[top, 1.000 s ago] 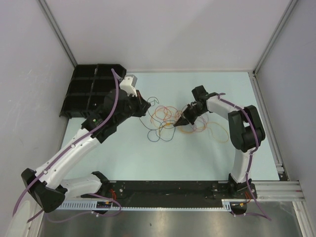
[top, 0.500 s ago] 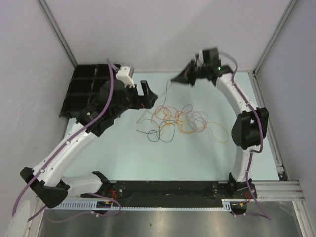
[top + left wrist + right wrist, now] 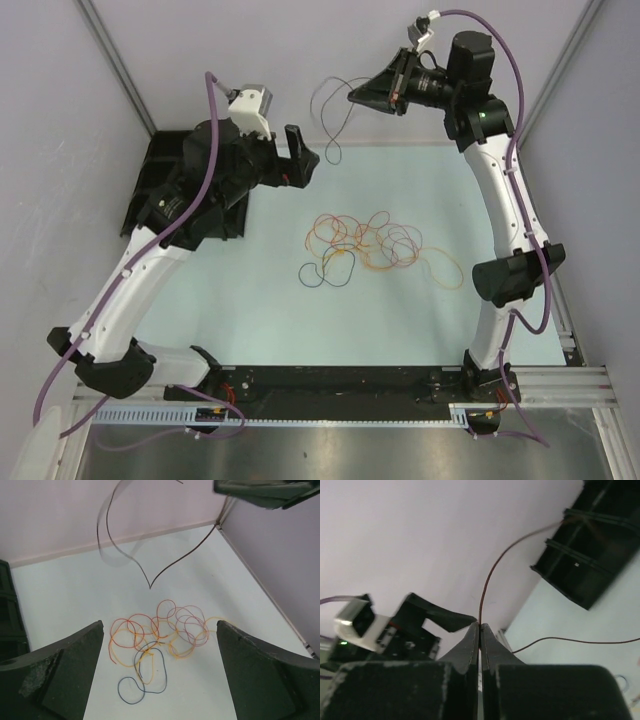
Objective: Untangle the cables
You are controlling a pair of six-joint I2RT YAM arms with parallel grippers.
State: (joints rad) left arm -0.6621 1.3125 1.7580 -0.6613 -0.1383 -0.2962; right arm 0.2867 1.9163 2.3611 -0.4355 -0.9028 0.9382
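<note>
Table (image 3: 250, 310), near to far:
- The dark blue-black cable (image 3: 322, 274) is the nearest strand. It lies flat in two loops at the near-left edge of the pile, and its far end overlaps the orange strands.
- The cable tangle (image 3: 375, 243) sits mid-table, with red, orange, yellow and pinkish-purple loops overlapping. One orange loop trails off to the right.
- The left gripper (image 3: 159, 627) is open with the jaws wide apart and nothing between them. It's above the far-left part of the table and points nearly level to the right, and its wrist cam frames the pile between the fingers.
- The black compartment tray (image 3: 160, 160) is at the far-left corner, partly hidden under the left arm.
- The right gripper (image 3: 480, 626) is up high over the far edge, in front of the back wall. It's pinched shut on one thin dark cable (image 3: 149, 584), and no gap shows at the tips.
- That cable arcs left from the fingertips and hangs in loose curves. Its lowest bend is in the air beyond the pile and apart from it (colour reads brownish-black; the upper part is blurred in the left wrist view).
- I can't tell whether its far end touches the table.
</note>
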